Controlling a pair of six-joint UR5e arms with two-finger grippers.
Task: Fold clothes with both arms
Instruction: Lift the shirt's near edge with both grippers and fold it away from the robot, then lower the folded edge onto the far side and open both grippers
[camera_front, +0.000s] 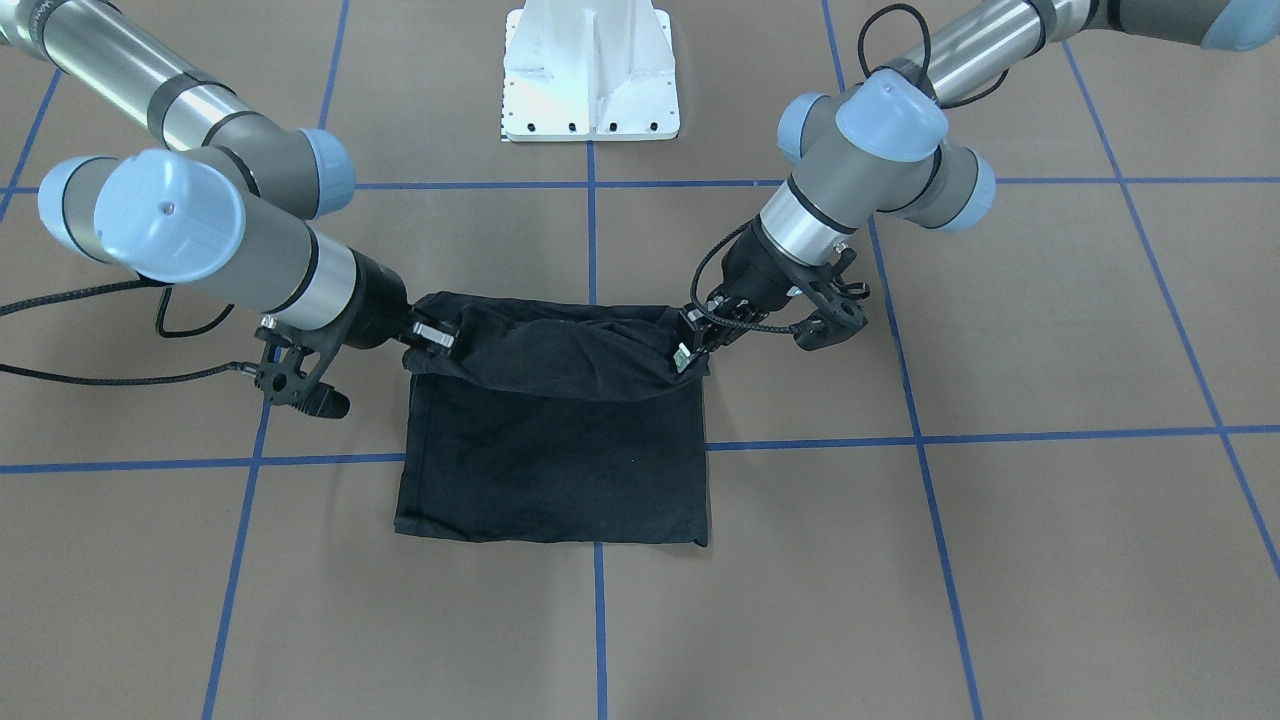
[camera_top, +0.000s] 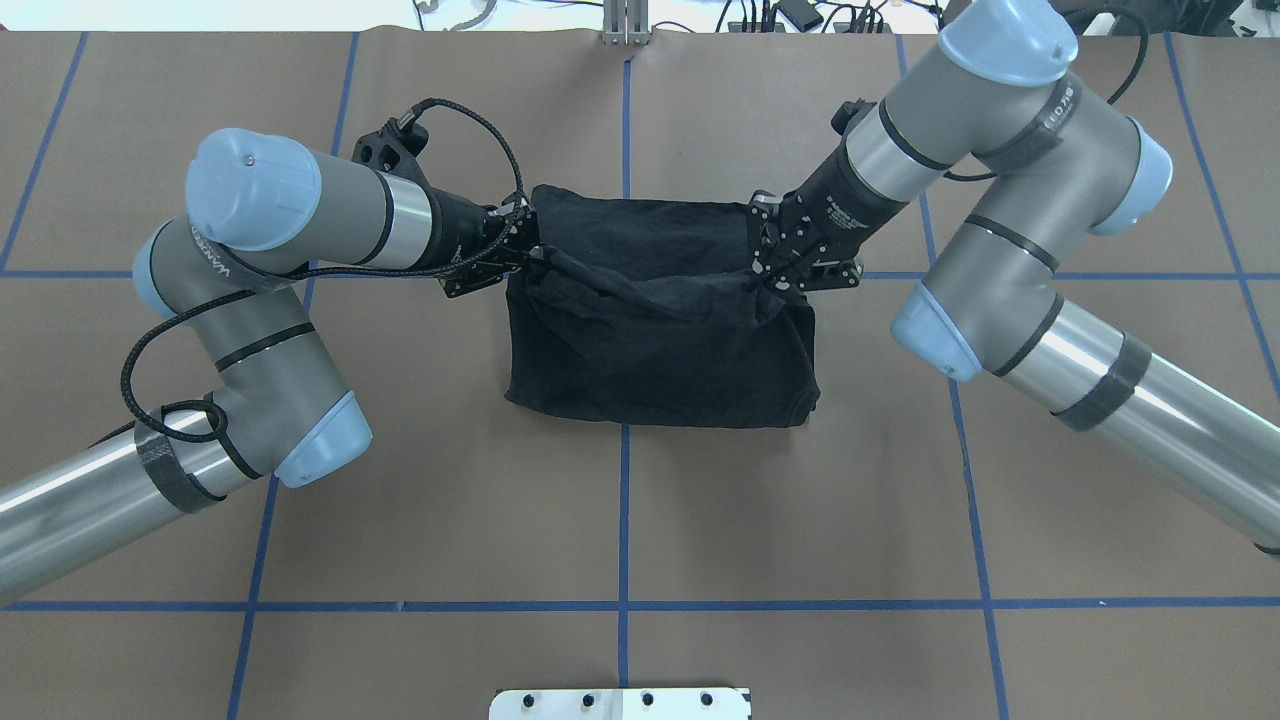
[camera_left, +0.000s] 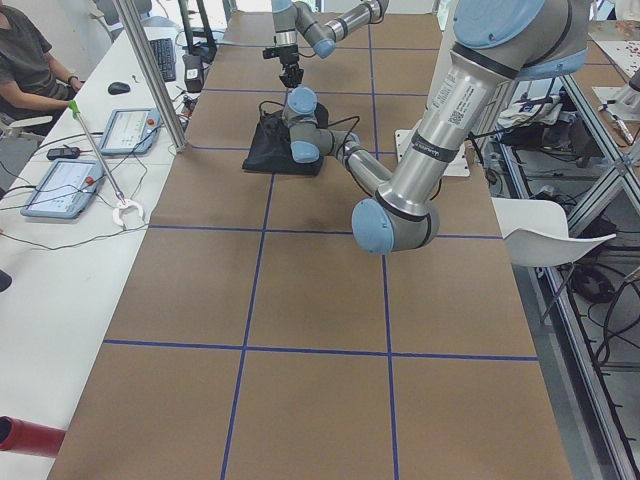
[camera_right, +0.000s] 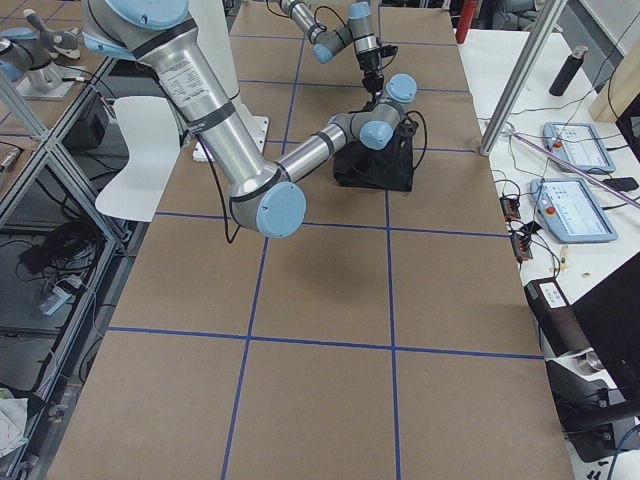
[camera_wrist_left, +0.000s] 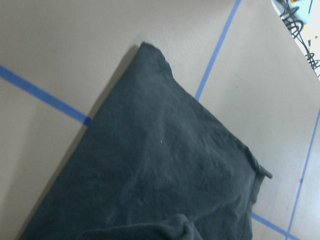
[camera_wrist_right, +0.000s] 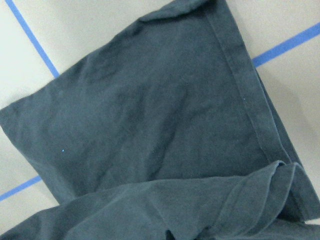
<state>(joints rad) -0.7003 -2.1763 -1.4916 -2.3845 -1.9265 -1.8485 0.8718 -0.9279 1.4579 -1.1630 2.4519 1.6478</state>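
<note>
Stretching left-to-right between left tool (camera_top: 527, 256) and right tool (camera_top: 768, 278): T-shirt (camera_top: 660, 350).

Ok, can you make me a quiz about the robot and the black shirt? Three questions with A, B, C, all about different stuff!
1. Where is the T-shirt?
A. Between the left gripper and the right gripper
B. On the floor
C. In a basket

2. What colour are the tape lines on the table?
A. Red
B. Blue
C. Yellow

3. How is the edge of the T-shirt nearest the robot?
A. Lying flat
B. Lifted and stretched between both grippers
C. Rolled into a ball

Answers:
1 A, because a gripper sits at each end of it.
2 B, because the grid lines are blue.
3 B, because both grippers are shut on that edge, and it is raised above the flat part.
</note>
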